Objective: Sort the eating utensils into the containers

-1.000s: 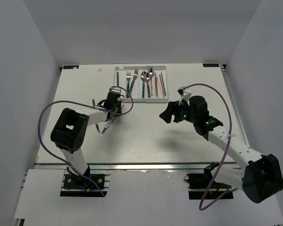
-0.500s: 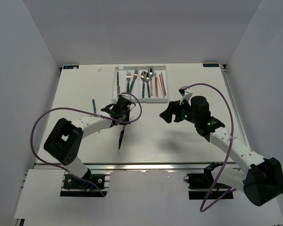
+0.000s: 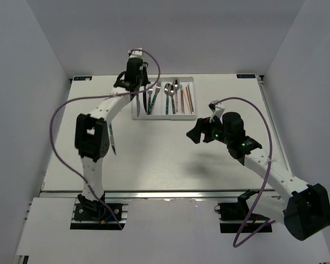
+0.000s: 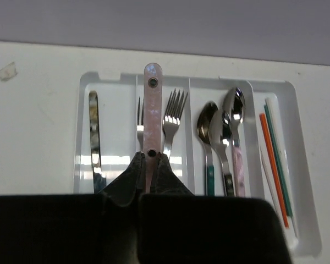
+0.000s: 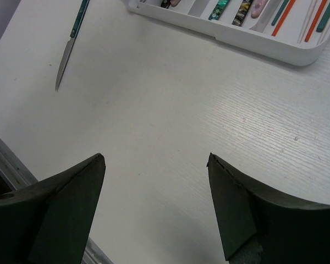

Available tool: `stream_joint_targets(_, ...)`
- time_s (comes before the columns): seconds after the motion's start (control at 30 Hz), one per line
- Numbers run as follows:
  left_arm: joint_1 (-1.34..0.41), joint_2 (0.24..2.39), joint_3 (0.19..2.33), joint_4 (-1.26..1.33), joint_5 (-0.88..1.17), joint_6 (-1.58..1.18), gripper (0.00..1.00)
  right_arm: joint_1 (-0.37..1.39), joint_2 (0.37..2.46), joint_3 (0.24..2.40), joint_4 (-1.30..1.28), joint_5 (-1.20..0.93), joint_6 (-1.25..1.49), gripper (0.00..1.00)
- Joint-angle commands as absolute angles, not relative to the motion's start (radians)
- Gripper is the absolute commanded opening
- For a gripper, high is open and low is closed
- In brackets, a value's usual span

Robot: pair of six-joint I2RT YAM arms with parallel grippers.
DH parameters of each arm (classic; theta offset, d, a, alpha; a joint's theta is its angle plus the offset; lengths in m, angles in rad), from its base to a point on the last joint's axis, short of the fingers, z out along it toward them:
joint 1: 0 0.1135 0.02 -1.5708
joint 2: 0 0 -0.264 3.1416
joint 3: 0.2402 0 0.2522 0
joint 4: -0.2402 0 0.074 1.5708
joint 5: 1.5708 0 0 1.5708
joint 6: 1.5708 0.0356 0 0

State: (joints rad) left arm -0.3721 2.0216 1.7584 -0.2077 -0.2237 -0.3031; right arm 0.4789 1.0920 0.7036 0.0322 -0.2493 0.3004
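My left gripper (image 4: 150, 155) (image 3: 136, 87) is shut on a knife with a pale pink riveted handle (image 4: 152, 110). It holds the knife above the white tray (image 3: 165, 117), over the wall between the first and second containers; the blade shows below the fingers. In the tray (image 4: 107, 74) lie a knife (image 4: 93, 137), forks (image 4: 173, 115), spoons (image 4: 220, 137) and chopsticks (image 4: 272, 159). A teal-handled knife (image 5: 71, 44) (image 3: 112, 144) lies on the table beside the left arm. My right gripper (image 5: 157, 158) (image 3: 193, 133) hovers open and empty right of centre.
A small scrap of tape (image 4: 7, 70) sits on the table left of the tray. Grey walls close in on the table's far and side edges. A metal rail (image 3: 165, 193) runs along the near edge.
The left gripper shut on the pink-handled knife on the table, lifted it, and the arm swung far out over the tray. The right arm has stayed put.
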Motion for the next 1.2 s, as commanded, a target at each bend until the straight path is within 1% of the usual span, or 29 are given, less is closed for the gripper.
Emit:
stream_joint_targets(0.0, -0.335, 2.198, 2.051, -0.247, -0.141, -0.215, 0.00, 0.474, 1.106, 0.710, 0.058, -0.239, 0.272, 0.80)
stream_joint_targets(0.13, -0.287, 2.339, 2.219, -0.223, -0.126, -0.180, 0.00, 0.474, 1.117, 0.710, 0.061, -0.252, 0.275, 0.80)
stream_joint_targets(0.2, -0.278, 2.364, 2.214, -0.172, -0.107, -0.176, 0.00, 0.474, 1.120, 0.713, 0.058, -0.253, 0.275, 0.80)
stream_joint_targets(0.37, -0.250, 2.347, 2.079, -0.052, -0.089, -0.187, 0.00, 0.474, 1.134, 0.715, 0.060, -0.258, 0.276, 0.80)
stream_joint_targets(0.47, -0.239, 2.361, 2.072, -0.044, -0.074, -0.190, 0.00, 0.474, 1.150, 0.721, 0.057, -0.259, 0.278, 0.80)
stream_joint_targets(0.5, -0.238, 2.365, 2.071, -0.057, -0.071, -0.190, 0.06, 0.472, 1.155, 0.722, 0.057, -0.258, 0.278, 0.80)
stream_joint_targets(0.57, -0.235, 2.355, 2.051, -0.057, -0.058, -0.189, 0.25, 0.474, 1.160, 0.723, 0.058, -0.256, 0.278, 0.80)
stream_joint_targets(0.6, -0.235, 2.343, 2.004, -0.035, -0.057, -0.187, 0.29, 0.474, 1.163, 0.723, 0.058, -0.255, 0.278, 0.80)
stream_joint_targets(0.63, -0.233, 2.327, 1.975, -0.022, -0.054, -0.184, 0.38, 0.474, 1.167, 0.724, 0.058, -0.253, 0.278, 0.80)
stream_joint_targets(0.7, -0.233, 2.274, 1.893, 0.024, -0.040, -0.184, 0.48, 0.474, 1.173, 0.724, 0.058, -0.253, 0.278, 0.80)
stream_joint_targets(0.73, -0.233, 2.254, 1.875, 0.031, -0.038, -0.186, 0.59, 0.474, 1.175, 0.724, 0.057, -0.255, 0.278, 0.80)
stream_joint_targets(0.83, -0.233, 2.172, 1.830, 0.028, -0.032, -0.189, 0.67, 0.474, 1.177, 0.724, 0.058, -0.253, 0.278, 0.80)
stream_joint_targets(0.87, -0.235, 2.122, 1.824, 0.008, -0.058, -0.190, 0.69, 0.474, 1.177, 0.723, 0.058, -0.255, 0.278, 0.80)
stream_joint_targets(0.93, -0.233, 2.056, 1.787, -0.030, -0.128, -0.196, 0.96, 0.474, 1.174, 0.721, 0.058, -0.253, 0.279, 0.80)
stream_joint_targets(0.97, -0.233, 2.018, 1.763, -0.047, -0.184, -0.210, 0.98, 0.474, 1.173, 0.721, 0.060, -0.255, 0.279, 0.80)
stream_joint_targets(1.0, -0.230, 1.935, 1.734, -0.086, -0.325, -0.248, 0.98, 0.474, 1.172, 0.719, 0.061, -0.256, 0.281, 0.80)
stream_joint_targets(1.03, -0.227, 1.895, 1.657, -0.104, -0.375, -0.265, 0.98, 0.472, 1.173, 0.718, 0.063, -0.256, 0.282, 0.80)
stream_joint_targets(1.1, -0.201, 1.803, 1.582, -0.170, -0.467, -0.334, 0.98, 0.474, 1.177, 0.721, 0.066, -0.262, 0.284, 0.80)
stream_joint_targets(1.17, -0.166, 1.764, 1.490, -0.260, -0.468, -0.392, 0.98, 0.474, 1.181, 0.722, 0.067, -0.274, 0.282, 0.80)
